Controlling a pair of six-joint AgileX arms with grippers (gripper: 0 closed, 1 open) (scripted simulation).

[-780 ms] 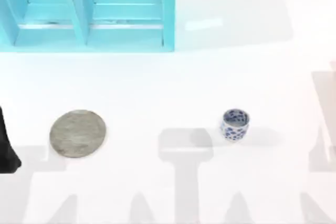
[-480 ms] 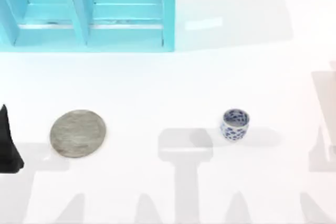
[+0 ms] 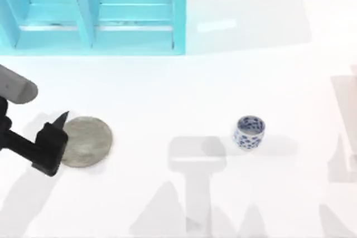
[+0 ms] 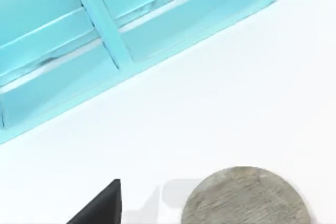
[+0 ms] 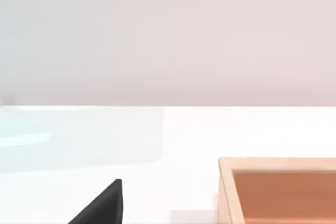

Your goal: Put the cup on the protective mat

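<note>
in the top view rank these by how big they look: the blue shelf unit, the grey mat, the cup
1. blue shelf unit, by far the largest, cut off by the top and left edges
2. protective mat, partly covered by the left gripper
3. cup, about half as wide as the mat

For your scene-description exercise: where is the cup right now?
In the top view the cup stands upright on the table's right half, far right of the protective mat, beside which the left gripper hovers.
</note>
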